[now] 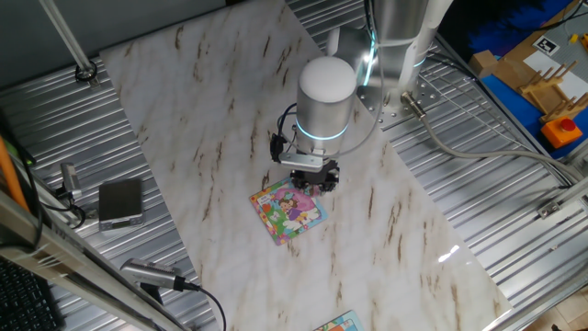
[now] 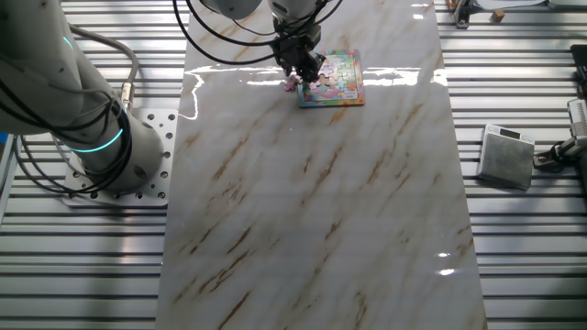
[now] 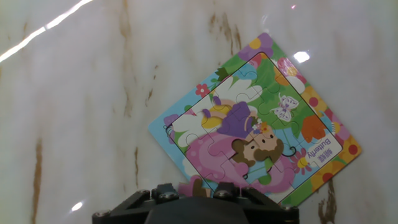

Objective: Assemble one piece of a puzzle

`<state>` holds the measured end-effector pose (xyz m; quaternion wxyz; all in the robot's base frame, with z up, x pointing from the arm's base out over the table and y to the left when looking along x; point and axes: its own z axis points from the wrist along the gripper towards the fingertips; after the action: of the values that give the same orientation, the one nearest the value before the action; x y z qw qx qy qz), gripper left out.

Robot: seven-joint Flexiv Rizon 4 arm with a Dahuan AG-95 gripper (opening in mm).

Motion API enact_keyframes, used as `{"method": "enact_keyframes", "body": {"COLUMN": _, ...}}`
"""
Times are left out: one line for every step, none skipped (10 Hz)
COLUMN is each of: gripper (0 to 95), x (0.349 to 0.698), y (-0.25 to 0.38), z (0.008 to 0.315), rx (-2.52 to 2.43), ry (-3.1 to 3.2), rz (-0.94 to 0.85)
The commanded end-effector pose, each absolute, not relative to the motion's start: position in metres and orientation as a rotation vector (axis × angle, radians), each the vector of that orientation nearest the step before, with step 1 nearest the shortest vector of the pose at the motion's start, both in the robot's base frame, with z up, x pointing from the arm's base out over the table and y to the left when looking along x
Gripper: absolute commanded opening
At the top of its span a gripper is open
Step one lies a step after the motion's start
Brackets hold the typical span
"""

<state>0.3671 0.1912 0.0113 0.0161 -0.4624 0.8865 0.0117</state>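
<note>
The word "Butterfly" is legible along one border of the puzzle (image 3: 258, 127), which lies flat and turned diamond-wise on the marble table (image 1: 220, 138). The tool (image 2: 295, 78) hangs low at the board's edge, the pink piece (image 2: 292, 83) at its tips just beside the board. Whether the tool is clenched on the piece cannot be told.

Only readable text I can spot is on the puzzle (image 3: 261, 124): in the hand view there's a small white label near its right corner with the word "Butterfly" under a line of characters too small to make out. Over at the far right, a black-and-white square marker (image 1: 549, 43) sits on cardboard, no letters on it.
</note>
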Motion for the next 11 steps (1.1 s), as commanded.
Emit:
{"method": "enact_keyframes", "body": {"gripper": 38.0, "x": 0.3675, "y": 0.1912, "z": 0.0113, "rx": -1.436, "ry": 2.754, "rz": 0.033}}
{"method": "enact_keyframes", "body": {"gripper": 57.0, "x": 0.3675, "y": 0.1912, "z": 0.0113, "rx": -1.432, "ry": 2.757, "rz": 0.03}}
{"method": "enact_keyframes", "body": {"gripper": 57.0, "x": 0.3675, "y": 0.1912, "z": 0.0113, "rx": -1.427, "ry": 2.76, "rz": 0.027}}
{"method": "enact_keyframes", "body": {"gripper": 57.0, "x": 0.3675, "y": 0.1912, "z": 0.0113, "rx": -1.427, "ry": 2.759, "rz": 0.027}}
{"method": "enact_keyframes", "body": {"gripper": 57.0, "x": 0.3675, "y": 0.1912, "z": 0.0113, "rx": -1.425, "ry": 2.76, "rz": 0.026}}
{"method": "enact_keyframes", "body": {"gripper": 57.0, "x": 0.3675, "y": 0.1912, "z": 0.0113, "rx": -1.414, "ry": 2.766, "rz": 0.016}}
{"method": "enact_keyframes", "body": {"gripper": 57.0, "x": 0.3675, "y": 0.1912, "z": 0.0112, "rx": -1.406, "ry": 2.77, "rz": 0.011}}
{"method": "enact_keyframes", "body": {"gripper": 57.0, "x": 0.3675, "y": 0.1912, "z": 0.0112, "rx": -1.399, "ry": 2.772, "rz": 0.006}}
{"method": "enact_keyframes", "body": {"gripper": 57.0, "x": 0.3675, "y": 0.1912, "z": 0.0112, "rx": -1.394, "ry": 2.774, "rz": 0.003}}
{"method": "enact_keyframes", "body": {"gripper": 57.0, "x": 0.3675, "y": 0.1912, "z": 0.0112, "rx": -1.388, "ry": 2.776, "rz": -0.002}}
{"method": "enact_keyframes", "body": {"gripper": 57.0, "x": 0.3675, "y": 0.1912, "z": 0.0112, "rx": -1.38, "ry": 2.78, "rz": -0.007}}
